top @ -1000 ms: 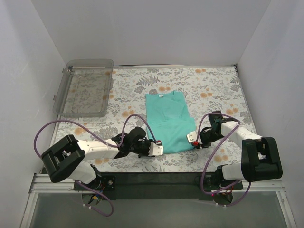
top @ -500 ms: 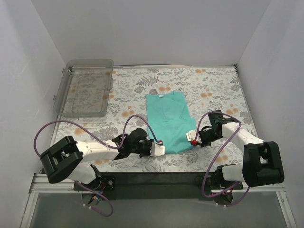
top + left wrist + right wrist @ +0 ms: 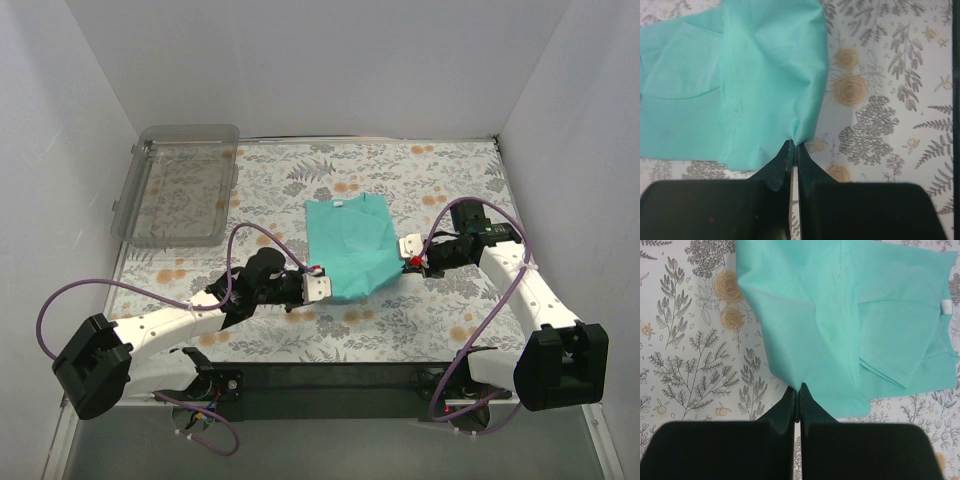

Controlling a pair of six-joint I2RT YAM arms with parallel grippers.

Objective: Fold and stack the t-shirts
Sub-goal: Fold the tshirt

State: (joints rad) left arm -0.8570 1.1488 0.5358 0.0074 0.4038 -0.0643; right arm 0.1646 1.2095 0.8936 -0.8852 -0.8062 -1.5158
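The teal t-shirt (image 3: 347, 243) lies in the middle of the floral table, its collar at the far end. Its near hem is lifted and drawn back over the body. My left gripper (image 3: 318, 284) is shut on the hem's near left corner; in the left wrist view (image 3: 794, 145) the cloth (image 3: 765, 75) bunches into the closed jaws. My right gripper (image 3: 407, 252) is shut on the near right corner; in the right wrist view (image 3: 799, 388) the shirt (image 3: 850, 315) hangs from the closed jaws, its white neck label (image 3: 946, 307) at the right.
A clear plastic tray (image 3: 180, 183) sits at the far left of the table. White walls enclose the table on three sides. The patterned tablecloth (image 3: 430, 320) shows bare in front of the shirt.
Both grippers have lifted and moved away from the near edge, carrying the shirt's near hem up and over the body. The shirt now looks shorter from above.
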